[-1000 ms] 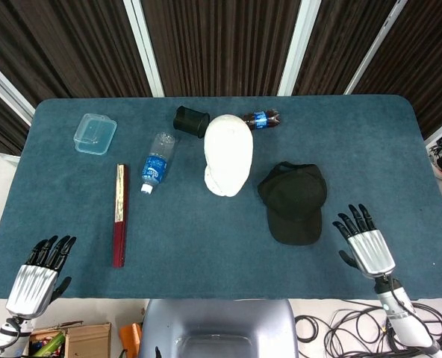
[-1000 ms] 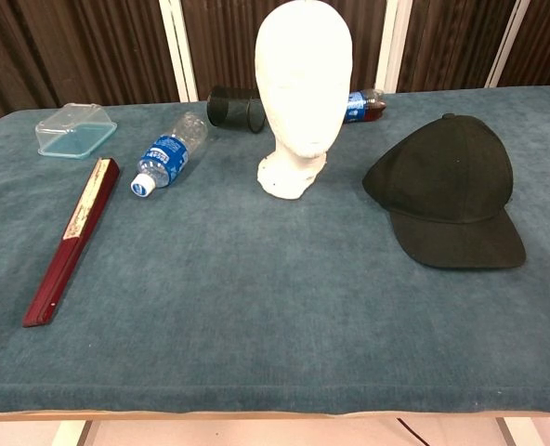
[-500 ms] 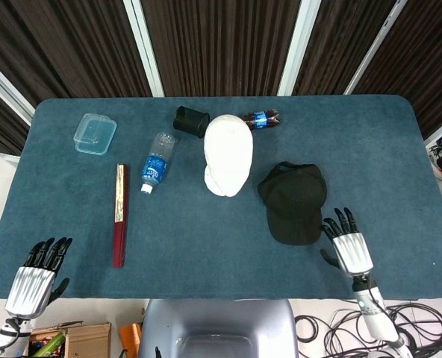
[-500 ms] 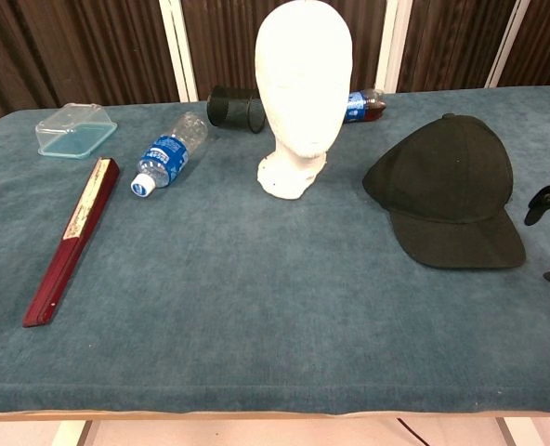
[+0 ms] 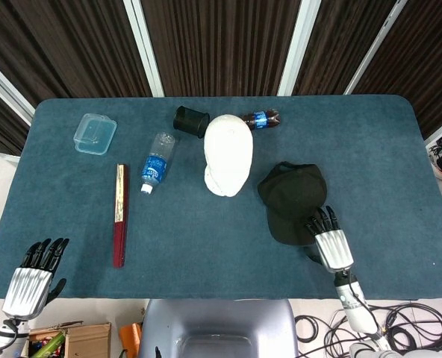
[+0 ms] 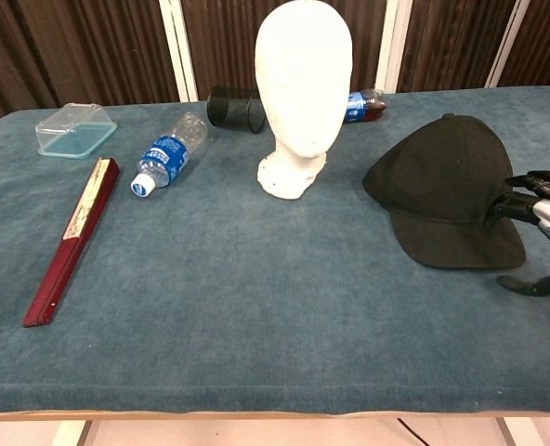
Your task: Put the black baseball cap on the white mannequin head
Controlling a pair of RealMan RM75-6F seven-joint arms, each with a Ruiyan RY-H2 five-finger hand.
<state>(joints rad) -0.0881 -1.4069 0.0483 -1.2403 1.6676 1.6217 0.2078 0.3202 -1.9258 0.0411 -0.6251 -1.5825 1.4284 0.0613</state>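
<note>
The black baseball cap (image 5: 293,198) (image 6: 450,190) lies on the blue table to the right of the white mannequin head (image 5: 228,154) (image 6: 304,90), brim toward the front edge. My right hand (image 5: 327,239) (image 6: 544,232) is at the cap's brim on its right side, fingers spread and reaching over the brim edge; it holds nothing. Whether the fingertips touch the brim is unclear. My left hand (image 5: 34,277) hangs open off the table's front left corner, far from everything.
A closed red fan (image 5: 119,215) (image 6: 69,238) lies left of centre. A water bottle (image 5: 155,163) (image 6: 167,154), a clear box (image 5: 95,133) (image 6: 74,129), a black cup (image 5: 191,121) (image 6: 235,107) and a cola bottle (image 5: 260,118) (image 6: 364,104) lie around and behind the head.
My right hand has moved left and down from the table's right front area to the cap's brim. My left hand has sunk slightly. The cap has not moved.
</note>
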